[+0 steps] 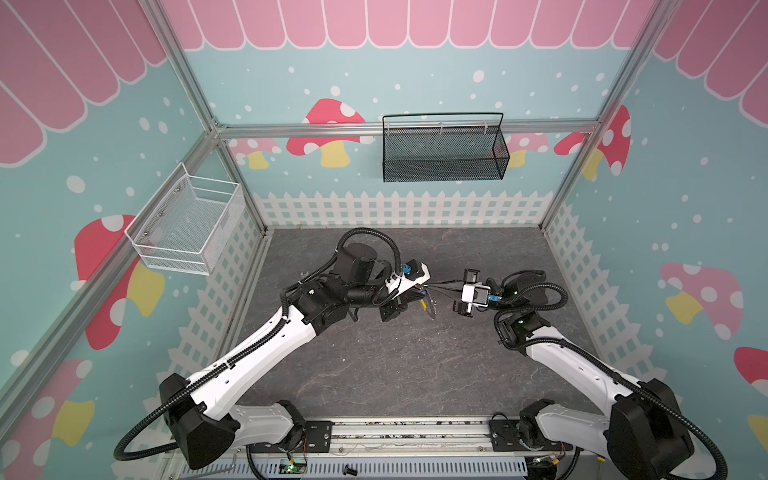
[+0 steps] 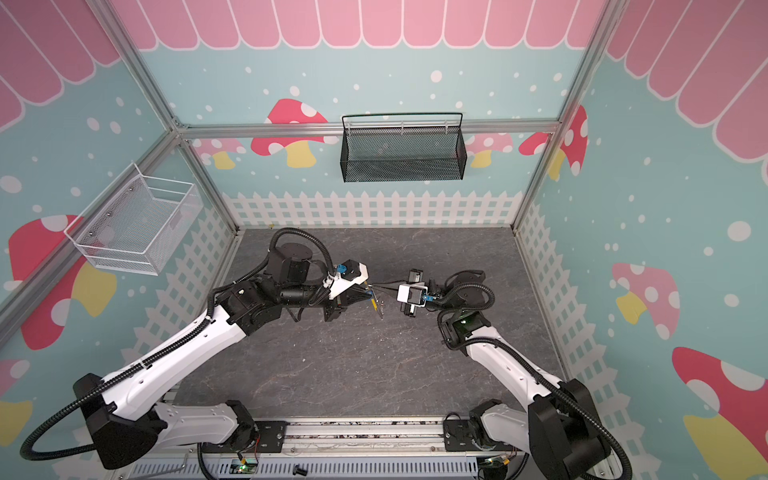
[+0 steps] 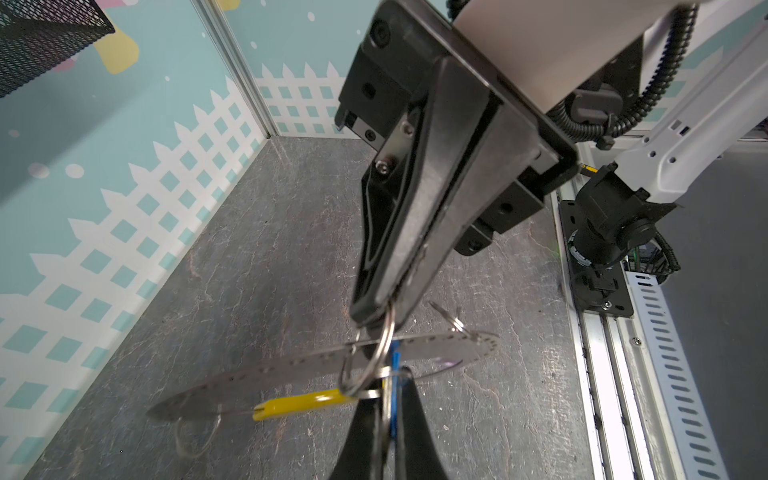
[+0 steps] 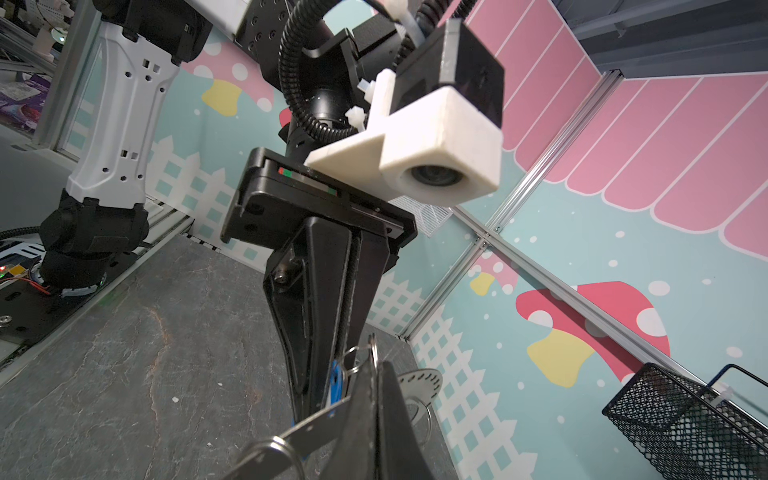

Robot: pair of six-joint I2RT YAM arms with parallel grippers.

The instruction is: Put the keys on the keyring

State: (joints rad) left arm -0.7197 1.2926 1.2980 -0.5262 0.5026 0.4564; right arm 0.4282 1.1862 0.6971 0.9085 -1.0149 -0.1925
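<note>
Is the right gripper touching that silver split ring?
Touching. The left wrist view shows the split ring coming straight out from between the shut fingertips of the right gripper, pinched there with no gap.

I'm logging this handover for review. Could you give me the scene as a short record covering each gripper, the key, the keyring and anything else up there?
left gripper: shut on the blue-tagged key
right gripper: shut on a silver ring
keyring: off the table, at the gripper tips, yellow segment showing
perforated metal strip: crosses the silver ring
key threaded on keyring: cannot tell
</note>
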